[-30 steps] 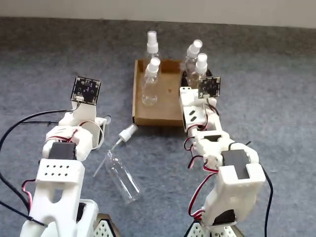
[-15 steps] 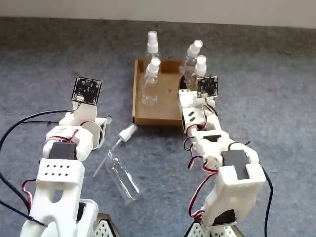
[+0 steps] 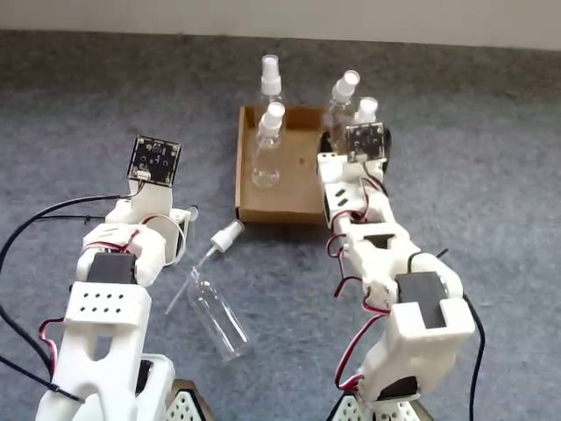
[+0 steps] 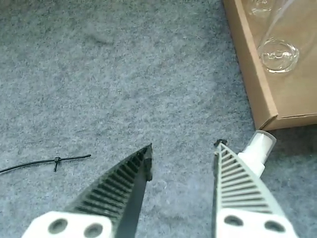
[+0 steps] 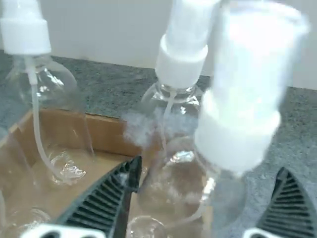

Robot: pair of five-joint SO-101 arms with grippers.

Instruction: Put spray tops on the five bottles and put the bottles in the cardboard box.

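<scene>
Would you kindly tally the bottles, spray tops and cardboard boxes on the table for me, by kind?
Bottles: 5
Spray tops: 5 (four fitted, one loose)
Cardboard box: 1
Total: 11

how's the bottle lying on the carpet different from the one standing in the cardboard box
The bottle on the carpet lies on its side outside the cardboard box; the bottle in the box stands upright. The first has no top, and a loose spray top lies beside it; the second wears a white spray top. Both are clear.
</scene>
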